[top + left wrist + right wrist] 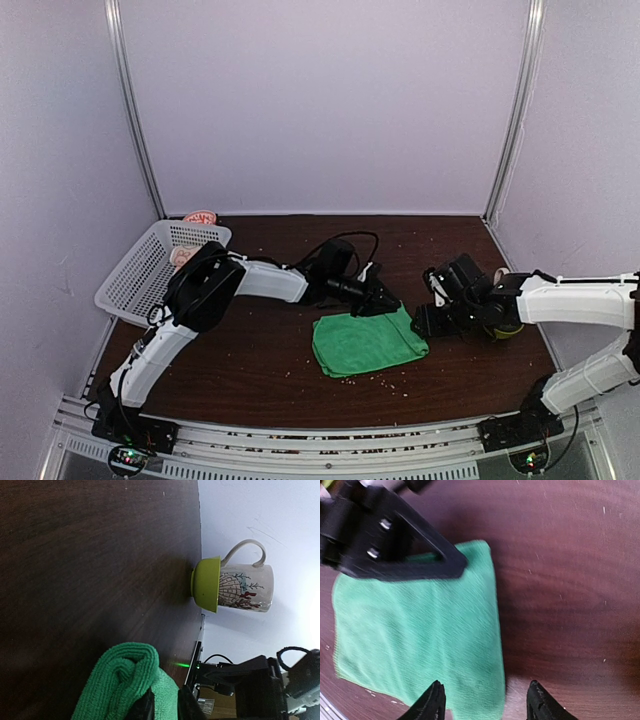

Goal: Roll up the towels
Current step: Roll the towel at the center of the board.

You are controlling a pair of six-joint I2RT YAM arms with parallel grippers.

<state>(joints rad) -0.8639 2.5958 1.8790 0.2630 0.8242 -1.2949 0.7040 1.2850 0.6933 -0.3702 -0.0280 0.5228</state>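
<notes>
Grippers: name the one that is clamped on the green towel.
The left gripper, pinching the green towel at its far edge. The right gripper stands open at the towel's right edge, gripping nothing.

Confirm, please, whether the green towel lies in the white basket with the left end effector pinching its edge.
Not the basket: the top external view shows the green towel lying on the table, with the left end effector pinching its edge.
</notes>
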